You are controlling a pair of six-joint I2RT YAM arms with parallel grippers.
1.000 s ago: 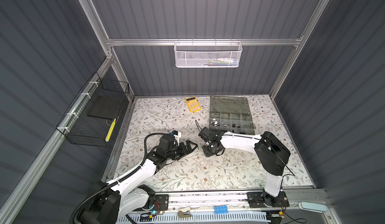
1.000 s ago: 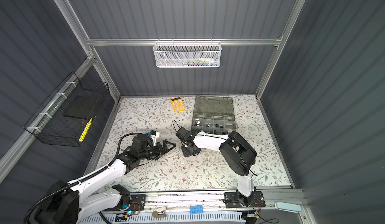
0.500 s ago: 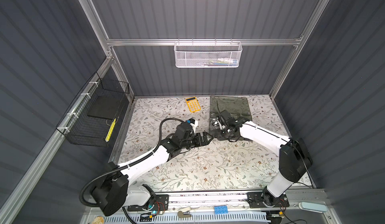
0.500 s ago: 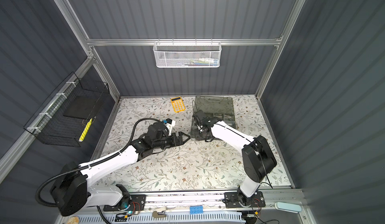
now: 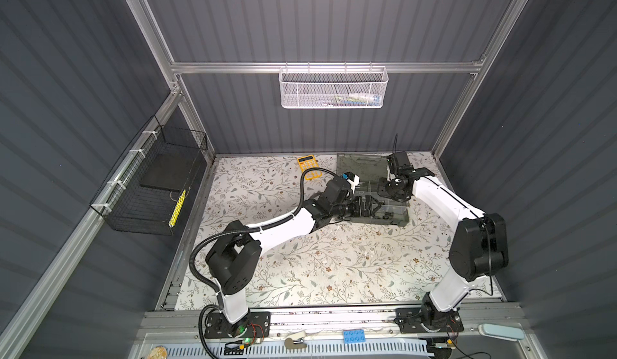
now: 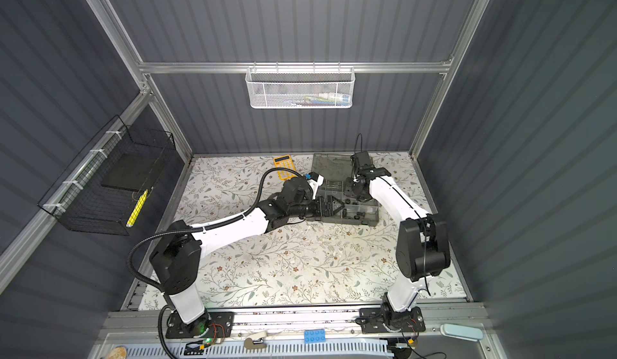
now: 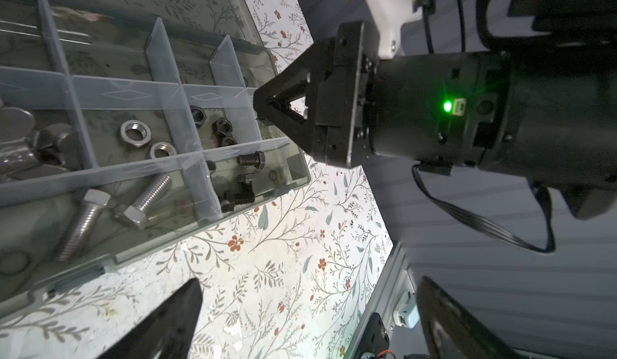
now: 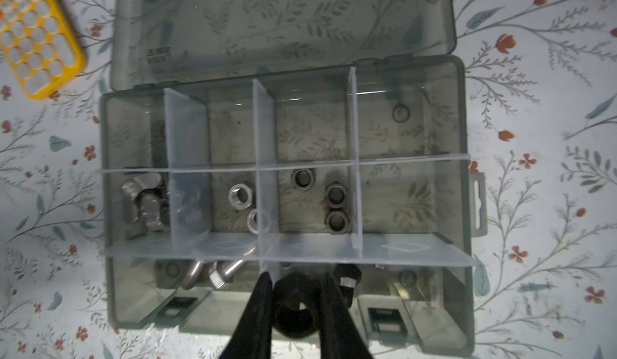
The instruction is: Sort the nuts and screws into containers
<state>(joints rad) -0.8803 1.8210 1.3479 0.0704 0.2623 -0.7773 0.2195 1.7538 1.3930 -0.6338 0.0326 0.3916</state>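
black nut [image 8: 295, 310] | pinched in right claw [image 7: 262, 107] above containers [image 8: 462, 107] | left claw [image 5: 375, 207] spread wide, holding nothing

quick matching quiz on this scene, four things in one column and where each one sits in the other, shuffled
Things: 1 wing nuts; 2 black nuts; 3 silver screws; 4 yellow calculator.
Places: a on the table beside the open lid; b organizer box row by the latches; c middle row, end compartment on the calculator's side; d middle row, third compartment from the calculator's side.
Pairs: 1-c, 2-d, 3-b, 4-a
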